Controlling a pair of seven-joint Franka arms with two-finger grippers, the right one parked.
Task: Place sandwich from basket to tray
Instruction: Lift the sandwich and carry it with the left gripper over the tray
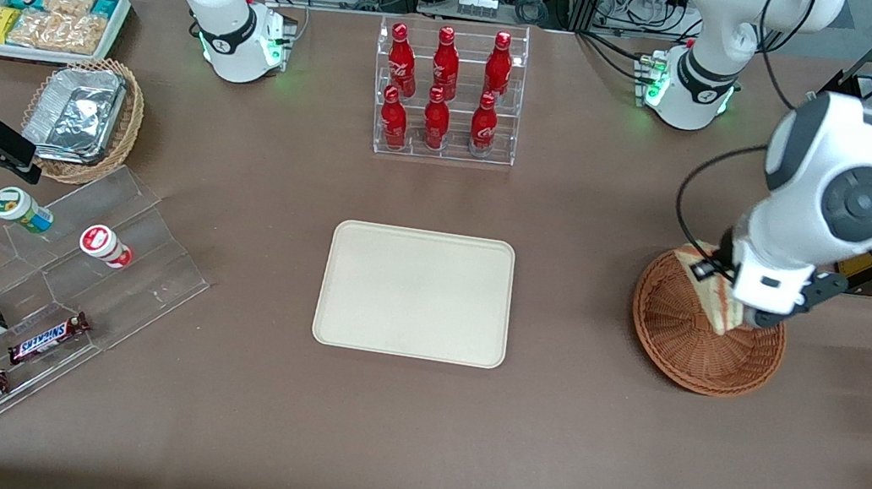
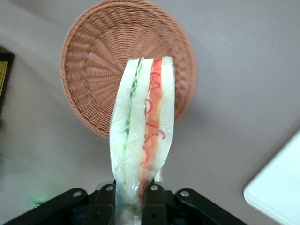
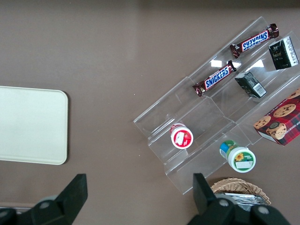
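The left arm's gripper (image 2: 132,197) is shut on the sandwich (image 2: 143,126), a wedge of white bread in clear wrap with green and red-orange filling. It holds the sandwich in the air above the round reddish-brown wicker basket (image 2: 98,61), which holds nothing else. In the front view the gripper (image 1: 737,317) hangs over the basket (image 1: 686,348) with the sandwich (image 1: 714,296) partly hidden by the wrist. The cream-beige tray (image 1: 416,293) lies bare at the table's middle, toward the parked arm from the basket; a corner of it shows in the left wrist view (image 2: 279,192).
A clear rack of red bottles (image 1: 447,93) stands farther from the front camera than the tray. A clear stepped stand with snack bars and cups (image 1: 45,292), a tan wicker basket with foil containers (image 1: 82,118) and a white bin of packets (image 1: 49,20) lie toward the parked arm's end.
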